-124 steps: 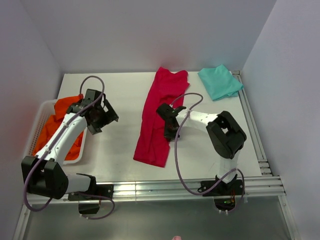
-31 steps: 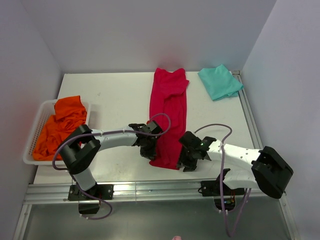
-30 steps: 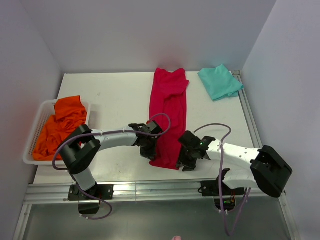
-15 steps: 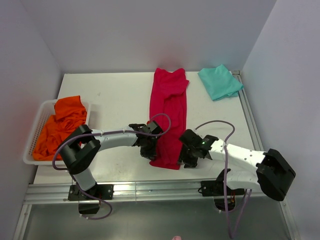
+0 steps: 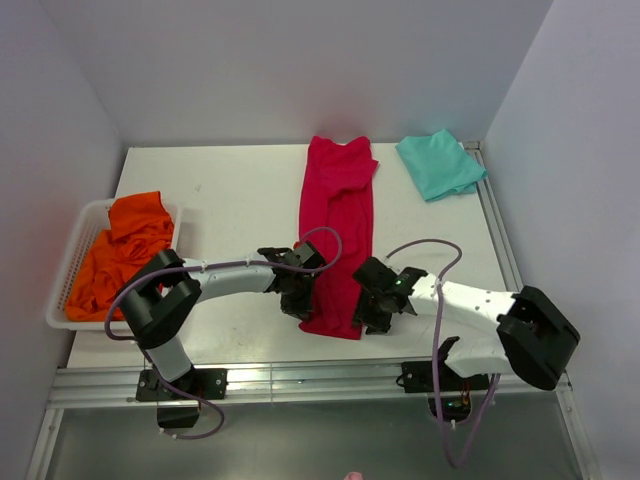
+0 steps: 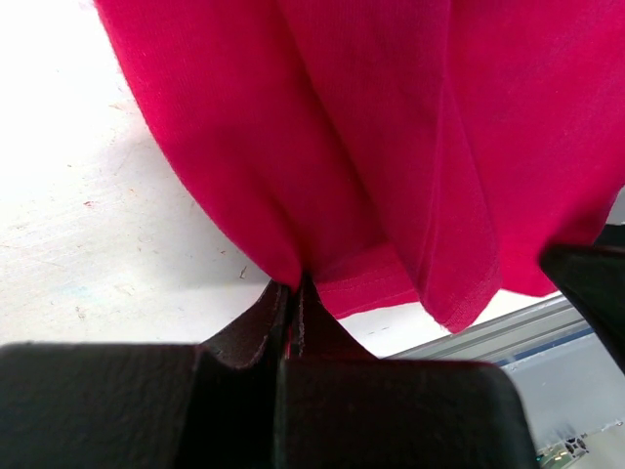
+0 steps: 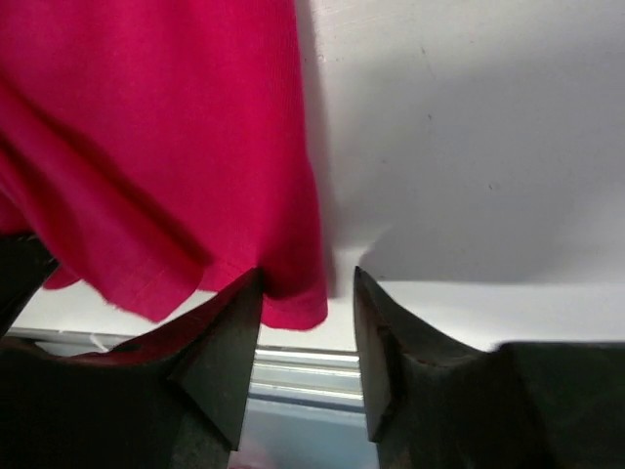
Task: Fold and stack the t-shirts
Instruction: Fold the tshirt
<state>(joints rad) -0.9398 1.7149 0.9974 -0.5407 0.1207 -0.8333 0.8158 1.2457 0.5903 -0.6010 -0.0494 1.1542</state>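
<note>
The crimson-red t-shirt (image 5: 338,215) lies as a long narrow strip from the table's far edge toward the near edge. My left gripper (image 5: 297,300) is shut on its near left corner; the left wrist view shows red cloth (image 6: 391,127) pinched between the closed fingertips of the left gripper (image 6: 293,291). My right gripper (image 5: 372,308) is at the near right corner. In the right wrist view the right gripper (image 7: 308,283) is open, with the red hem (image 7: 293,308) lying between the jaws beside the left finger. A folded teal-green t-shirt (image 5: 440,165) rests at the far right.
A white slatted basket (image 5: 62,290) at the left edge holds orange garments (image 5: 120,250). Metal rails run along the table's near edge (image 5: 300,378) and its right side (image 5: 510,265). The right gripper's dark body (image 6: 591,288) shows at the right of the left wrist view.
Both arms have moved to the red shirt's near hem, and the strip now lies straighter. Over the last second the right gripper edged onto the corner and its jaws narrowed slightly.
</note>
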